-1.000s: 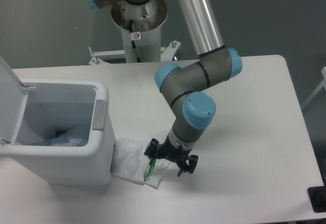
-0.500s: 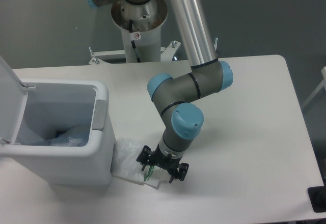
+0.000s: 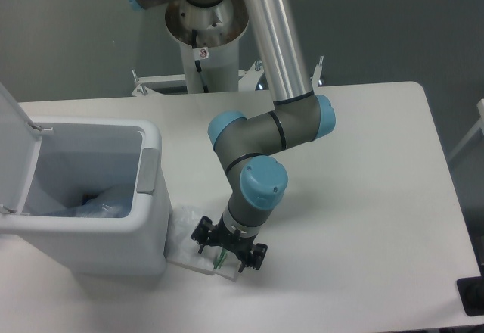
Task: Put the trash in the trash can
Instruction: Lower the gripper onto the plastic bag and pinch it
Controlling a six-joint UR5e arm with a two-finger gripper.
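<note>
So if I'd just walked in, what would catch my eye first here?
Probably the grey arm with blue joints, bent down over the white table with its gripper right above a crinkly plastic packet near the front edge. Next, the big white trash can at the left, lid flipped open, with something clear already lying inside.

Arm bent low, claw (image 3: 227, 246) pointing down (fingers spread).

White trash can (image 3: 113, 231) with grey panel; clear-white packet (image 3: 189, 242) with green strip; white table (image 3: 363, 197).
</note>
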